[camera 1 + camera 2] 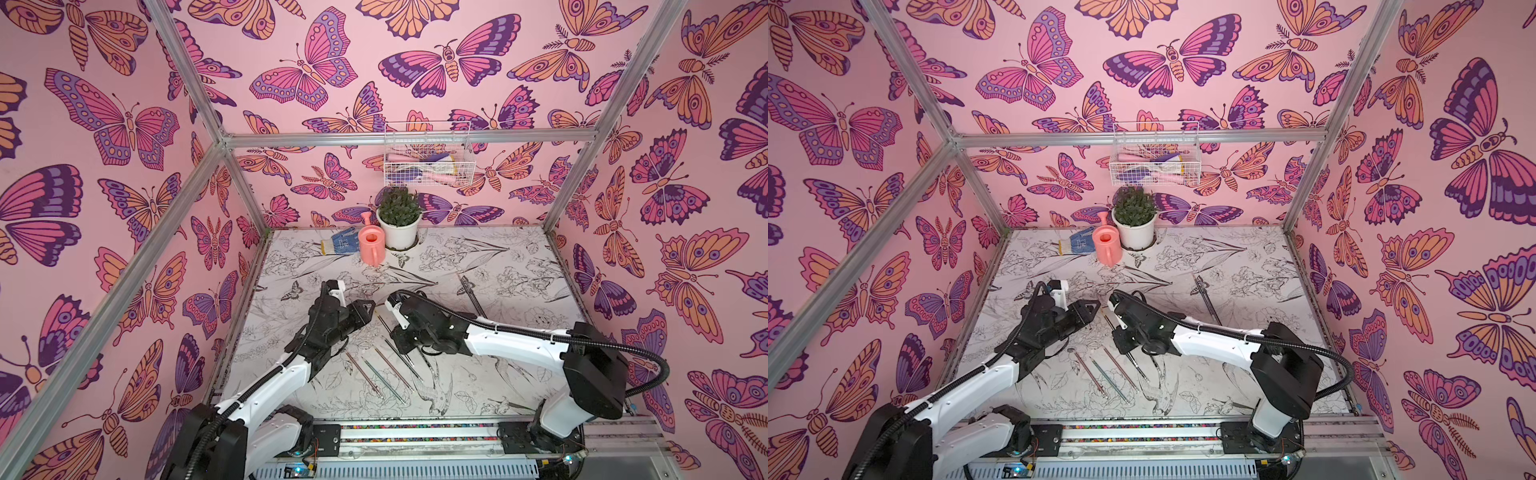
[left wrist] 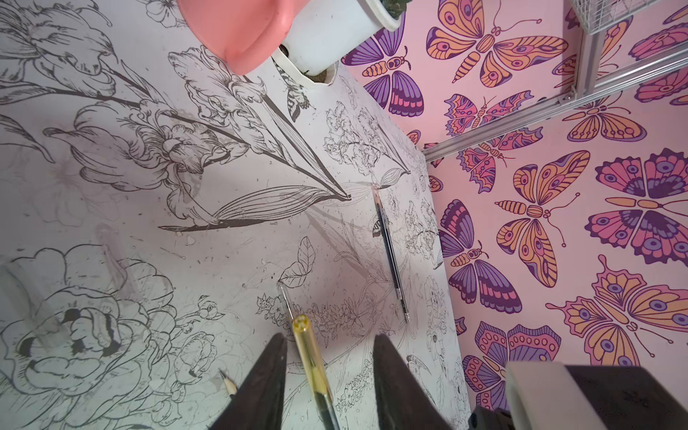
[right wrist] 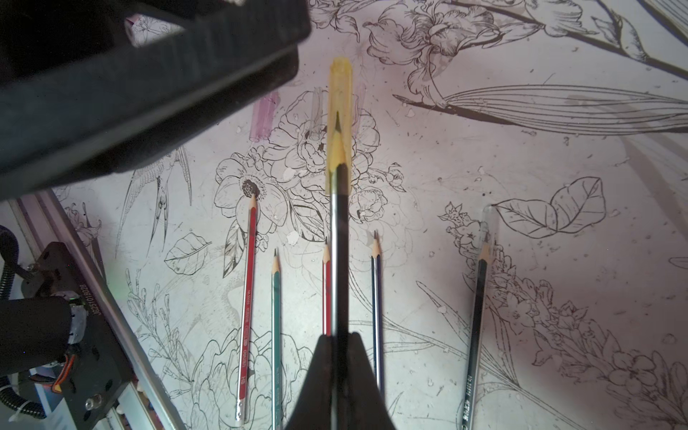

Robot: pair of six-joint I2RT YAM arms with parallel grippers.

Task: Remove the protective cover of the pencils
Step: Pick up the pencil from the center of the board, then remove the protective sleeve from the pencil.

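My right gripper (image 3: 339, 338) is shut on a black pencil (image 3: 339, 260) held above the table. The pencil's tip wears a yellow see-through protective cover (image 3: 339, 111). My left gripper (image 2: 329, 372) is open, and that cover (image 2: 309, 357) lies between its jaws, nearer one finger, with a gap on each side. In both top views the two grippers (image 1: 370, 309) (image 1: 1117, 330) meet mid-table. Several pencils (image 3: 247, 309) lie side by side beneath them, bare-tipped. One black pencil (image 3: 478, 316) lying apart carries a clear cover (image 3: 487, 231).
Loose pinkish (image 3: 265, 117) and clear (image 3: 316, 104) covers lie on the table. Another capped pencil (image 2: 391, 257) lies right of the table's middle. A pink watering can (image 1: 371, 245), potted plant (image 1: 399, 220) and glove (image 1: 343, 241) stand at the back. A wire basket (image 1: 426, 156) hangs above.
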